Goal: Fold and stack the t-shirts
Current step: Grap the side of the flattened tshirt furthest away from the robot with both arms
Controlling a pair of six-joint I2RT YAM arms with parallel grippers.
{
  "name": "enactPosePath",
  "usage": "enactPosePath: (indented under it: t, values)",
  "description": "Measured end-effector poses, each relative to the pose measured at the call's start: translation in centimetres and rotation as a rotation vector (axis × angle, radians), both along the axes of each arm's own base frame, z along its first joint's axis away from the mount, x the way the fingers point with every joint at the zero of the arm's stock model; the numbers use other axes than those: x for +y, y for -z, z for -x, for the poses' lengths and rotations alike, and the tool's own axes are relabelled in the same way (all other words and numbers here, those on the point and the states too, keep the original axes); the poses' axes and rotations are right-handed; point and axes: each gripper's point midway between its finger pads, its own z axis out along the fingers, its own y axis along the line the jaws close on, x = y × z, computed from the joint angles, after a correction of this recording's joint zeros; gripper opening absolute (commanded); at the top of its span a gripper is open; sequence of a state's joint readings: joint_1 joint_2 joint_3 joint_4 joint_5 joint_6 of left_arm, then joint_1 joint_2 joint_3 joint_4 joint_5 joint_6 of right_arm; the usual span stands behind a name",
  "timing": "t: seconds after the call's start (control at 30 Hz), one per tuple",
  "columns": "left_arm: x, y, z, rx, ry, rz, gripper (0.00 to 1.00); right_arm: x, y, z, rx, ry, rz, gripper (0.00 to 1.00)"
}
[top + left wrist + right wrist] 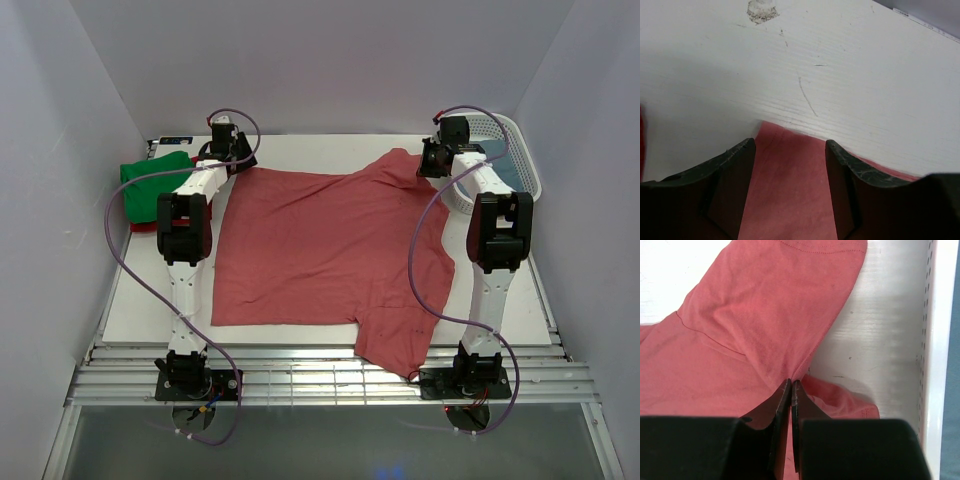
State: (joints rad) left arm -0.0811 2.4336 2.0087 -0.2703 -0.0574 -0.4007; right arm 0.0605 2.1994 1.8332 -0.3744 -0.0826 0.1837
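Between the right fingers [790, 390], pressed together, a fold of the pinkish-red t-shirt [320, 250] is pinched, its sleeve lying just ahead of the tips. Under the left fingers [230, 152], spread wide, lies a corner of the shirt on the bench [140, 300], not yet gripped. The step looks like flattening before the first fold. Next, the left fingers should drop and close on that corner.

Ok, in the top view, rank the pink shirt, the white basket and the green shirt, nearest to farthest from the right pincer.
1. pink shirt, pinched in the right pincer.
2. white basket, just to its right.
3. green shirt, at the far left edge.
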Motion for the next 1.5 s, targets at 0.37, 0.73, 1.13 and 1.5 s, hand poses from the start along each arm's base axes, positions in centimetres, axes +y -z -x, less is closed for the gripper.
enactPosePath:
  t: [0.37,0.73,1.13,1.5]
  values:
    - [0.5,-0.1,-0.2,-0.008,-0.016,-0.021,0.48,0.1,1.1,0.3,0.033,-0.003,0.000,0.08]
    - [1.1,2.3,0.0,0.027,-0.034,-0.053,0.49,0.1,1.1,0.3,0.033,-0.001,-0.003,0.08]
    - [1.4,2.4,-0.2,0.027,-0.039,-0.066,0.32,0.2,1.1,0.3,0.034,-0.003,-0.006,0.08]
    - [1.7,2.6,0.1,0.039,-0.051,-0.082,0.00,0.2,1.4,0.5,0.041,-0.004,-0.009,0.08]
